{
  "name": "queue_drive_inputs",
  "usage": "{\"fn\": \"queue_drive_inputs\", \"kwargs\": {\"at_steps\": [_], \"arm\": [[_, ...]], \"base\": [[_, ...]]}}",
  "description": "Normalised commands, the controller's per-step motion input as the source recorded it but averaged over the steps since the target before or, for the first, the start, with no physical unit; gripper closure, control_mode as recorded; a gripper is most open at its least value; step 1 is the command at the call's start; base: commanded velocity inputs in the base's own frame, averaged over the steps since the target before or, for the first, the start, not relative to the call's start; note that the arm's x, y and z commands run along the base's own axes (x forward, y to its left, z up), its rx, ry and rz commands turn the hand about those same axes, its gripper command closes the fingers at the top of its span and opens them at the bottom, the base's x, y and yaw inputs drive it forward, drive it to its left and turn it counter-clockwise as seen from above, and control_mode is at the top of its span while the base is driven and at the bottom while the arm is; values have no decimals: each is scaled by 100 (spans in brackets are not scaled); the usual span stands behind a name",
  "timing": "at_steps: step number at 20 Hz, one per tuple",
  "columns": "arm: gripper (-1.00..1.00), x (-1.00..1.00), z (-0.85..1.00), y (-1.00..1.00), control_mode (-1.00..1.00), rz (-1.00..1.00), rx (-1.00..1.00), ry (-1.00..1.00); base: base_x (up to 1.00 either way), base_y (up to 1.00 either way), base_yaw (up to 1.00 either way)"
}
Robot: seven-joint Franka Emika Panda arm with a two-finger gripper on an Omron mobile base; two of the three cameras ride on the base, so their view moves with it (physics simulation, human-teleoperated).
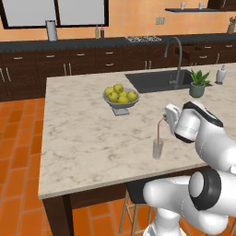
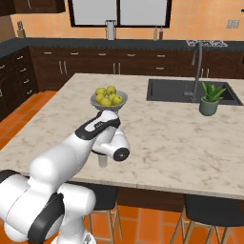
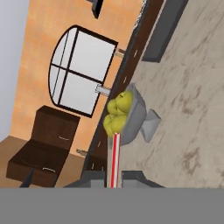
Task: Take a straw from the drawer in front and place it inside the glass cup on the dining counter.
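A small clear glass cup (image 1: 157, 149) stands near the front edge of the beige marbled dining counter (image 1: 83, 138). The thin red-pink straw (image 1: 159, 131) hangs upright over it, its lower end at or just inside the rim. My gripper (image 1: 165, 116) holds the straw by its bent top. In the hand view the straw (image 3: 115, 155) runs up from between the finger tips of my gripper (image 3: 114, 180), which is shut on it. From the right base view my arm hides most of the glass cup (image 2: 102, 162). A dark drawer (image 1: 188, 50) stands pulled out in the far cabinets.
A grey bowl of yellow-green fruit (image 1: 121, 99) sits mid-counter, behind the glass. To the right are a black sink (image 1: 154, 79) with a curved faucet (image 1: 175, 55) and a potted plant (image 1: 198, 85). Dark stools (image 2: 209, 209) stand under the counter's front edge.
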Motion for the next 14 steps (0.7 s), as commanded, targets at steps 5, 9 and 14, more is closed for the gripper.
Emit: {"fn": "queue_drive_inputs", "kwargs": {"at_steps": [5, 9, 14], "arm": [[100, 0, -29, 0, -100, 0, 0, 0], [-100, 0, -10, 0, -100, 0, -1, 0], [-100, -17, 0, 0, -100, 0, -4, 2]], "base": [[0, 0, 0], [0, 0, 0], [0, 0, 0]]}}
